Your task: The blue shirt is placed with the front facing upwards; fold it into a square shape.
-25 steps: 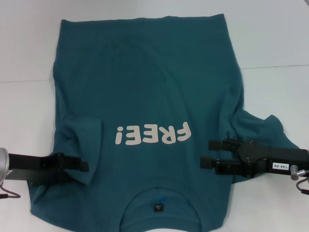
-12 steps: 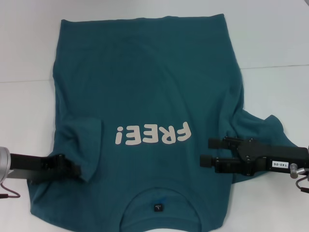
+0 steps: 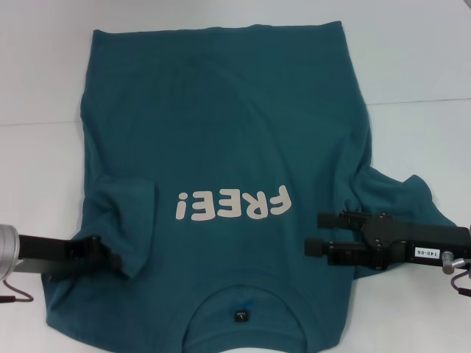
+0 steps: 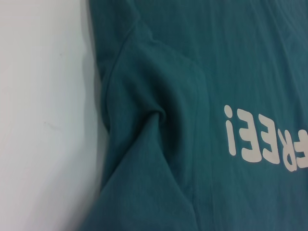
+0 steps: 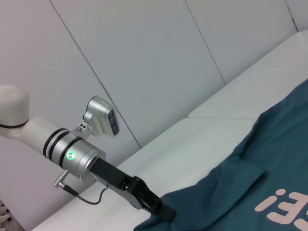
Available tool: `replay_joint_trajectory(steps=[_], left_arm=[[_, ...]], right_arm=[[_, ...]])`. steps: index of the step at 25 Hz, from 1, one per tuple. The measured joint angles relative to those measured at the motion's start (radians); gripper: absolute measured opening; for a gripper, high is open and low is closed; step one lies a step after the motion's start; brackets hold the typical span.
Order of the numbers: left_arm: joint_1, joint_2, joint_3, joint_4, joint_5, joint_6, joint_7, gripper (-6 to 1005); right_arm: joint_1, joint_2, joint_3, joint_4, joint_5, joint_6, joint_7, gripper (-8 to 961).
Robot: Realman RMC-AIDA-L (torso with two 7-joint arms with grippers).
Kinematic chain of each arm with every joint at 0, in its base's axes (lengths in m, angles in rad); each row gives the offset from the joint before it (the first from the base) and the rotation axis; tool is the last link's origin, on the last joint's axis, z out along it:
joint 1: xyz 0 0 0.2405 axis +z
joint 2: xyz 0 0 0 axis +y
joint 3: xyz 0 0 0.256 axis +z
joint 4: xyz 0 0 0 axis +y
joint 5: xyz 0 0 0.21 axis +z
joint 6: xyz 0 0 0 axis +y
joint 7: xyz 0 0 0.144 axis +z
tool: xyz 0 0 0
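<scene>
blue shirt (image 3: 228, 147) lies flat on the white table (image 3: 412, 59), print up, collar at 6 o'clock nearest the robot, hem at 12. "FREE!" print (image 3: 232, 204) reads inverted from the head cam, sits just below shirt centre.

L sleeve is already turned in over the body at ~8 o'clock, prob the start of squaring the sides. left gripper (image 3: 110, 254) is at that fold's outer edge; its tips are buried under or behind the cloth, so can't tell if it's clamped or released. L wrist cam shows a bunched crease (image 4: 156, 115) in the sleeve and the print, no fingers.

right gripper (image 3: 324, 233) hovers over the shirt's R side at ~4 o'clock, both fingers parallel with a clear gap, nothing between them. R sleeve (image 3: 405, 198) is spread out on the table behind it, not yet folded, so my guess is that's the next grab.

Room: bare table at 12, 3 and 9 o'clock. Shoulders/collar run off the 6 o'clock frame edge, so near-side margin unknown. Fold-in toward centre looks unobstructed.
</scene>
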Motion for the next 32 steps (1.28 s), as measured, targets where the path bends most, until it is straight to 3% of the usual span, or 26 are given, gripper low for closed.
replay_joint_trajectory(steps=[12,25,32], left_arm=[[-0.004,-0.01,0.002,-0.001,-0.086,0.041,0.004,0],[-0.018,-0.05,0.004,-0.007,-0.154,0.043,0.03,21],[-0.015,-0.048,-0.003,-0.044,-0.204,0.032,0.048,68]], right_arm=[[0.001,0.002,0.0,-0.003,0.0,0.004,-0.002,916],[0.008,-0.004,0.0,-0.003,0.0,-0.003,-0.01,916],[0.005,-0.004,0.0,-0.003,0.0,-0.003,-0.014,915]])
